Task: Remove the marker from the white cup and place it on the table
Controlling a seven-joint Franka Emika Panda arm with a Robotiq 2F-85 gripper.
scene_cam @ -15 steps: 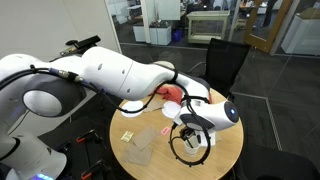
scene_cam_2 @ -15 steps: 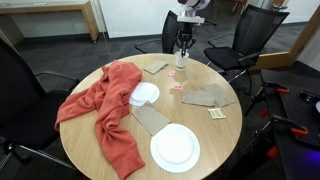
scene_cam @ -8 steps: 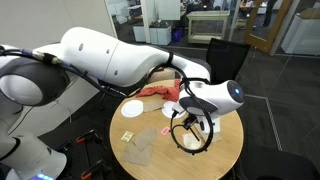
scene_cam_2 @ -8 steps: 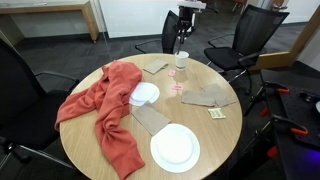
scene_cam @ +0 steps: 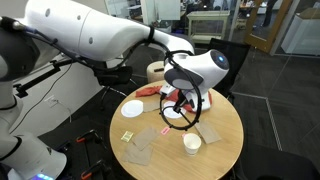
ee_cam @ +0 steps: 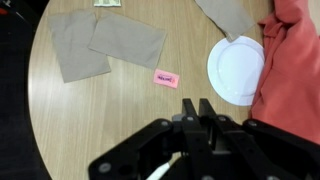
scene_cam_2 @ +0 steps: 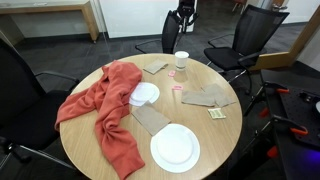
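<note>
Closest, in the wrist view, the gripper (ee_cam: 197,104) hangs high over the table (ee_cam: 100,120), its two dark fingers (ee_cam: 189,110) pressed together with only a sliver between them. The marker is pinched there. Below the fingers a small pink tag (ee_cam: 166,78) lies on bare wood. Past it lie two brown napkins (ee_cam: 80,45) side by side, a white disc (ee_cam: 237,70), and a red cloth (ee_cam: 295,60) touching that disc's edge. In an exterior view a second disc (scene_cam_2: 174,148) sits at the near edge of the table, just beside the end of the cloth. Further back a third napkin (scene_cam_2: 205,96) lies flat with a pink tag (scene_cam_2: 216,113) near it. The cup (scene_cam_2: 181,60) stands upright near the far rim, apart from everything else. The gripper is well above the cup in both exterior views, not touching it. Beyond the table stands a black chair (scene_cam_2: 245,40).
</note>
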